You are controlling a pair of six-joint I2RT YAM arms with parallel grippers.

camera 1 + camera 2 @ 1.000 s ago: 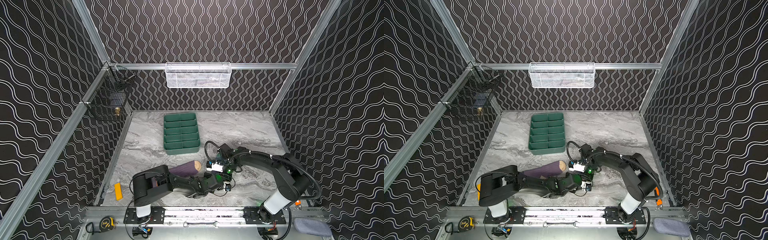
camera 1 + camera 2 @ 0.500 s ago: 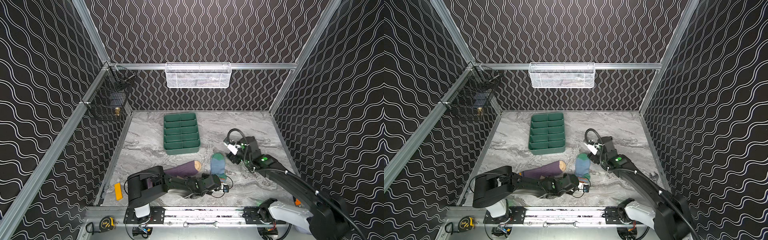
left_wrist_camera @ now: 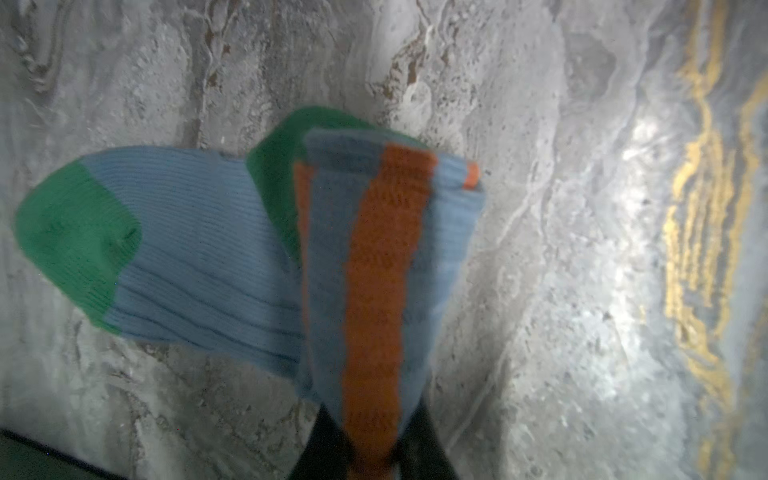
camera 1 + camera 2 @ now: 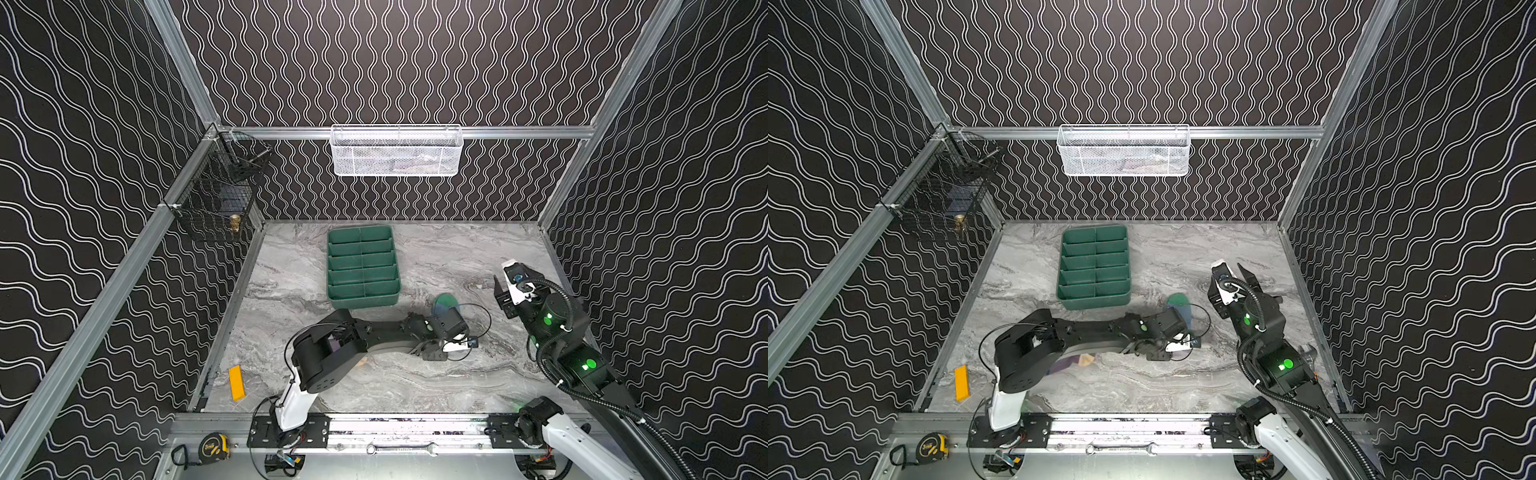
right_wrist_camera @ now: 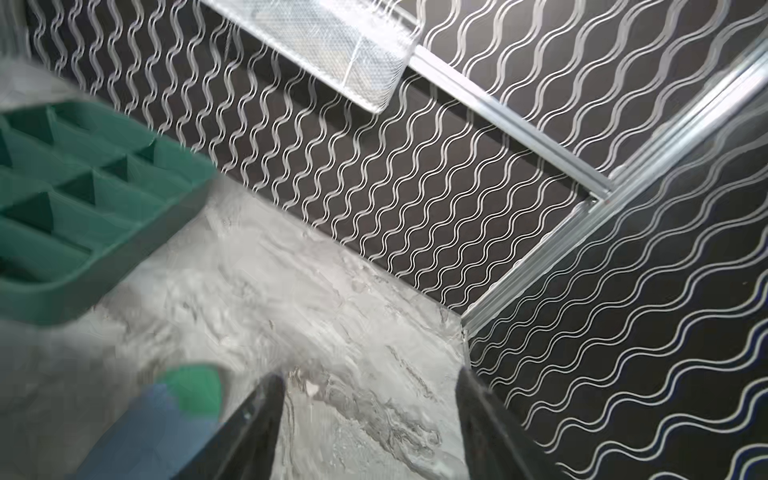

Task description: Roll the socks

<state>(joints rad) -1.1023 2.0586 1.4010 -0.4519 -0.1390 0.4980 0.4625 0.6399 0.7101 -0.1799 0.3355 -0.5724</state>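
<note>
The blue sock, with green toe and heel and an orange stripe, lies folded on the marble table. My left gripper is shut on its orange-striped end. In both top views its green toe and some of its blue part show past the left wrist. The right wrist view catches that same sock too. Most of the purple sock is hidden under the left arm. My right gripper is open and holds nothing. It hangs above the table to the right of the blue sock.
A green divided tray stands just behind the socks. A white mesh basket hangs on the back wall and a black wire basket on the left wall. A yellow block lies front left.
My right gripper has left the socks, opened wider and swung back to the right side. My left arm has shifted right with the blue sock and now covers the purple one.
</note>
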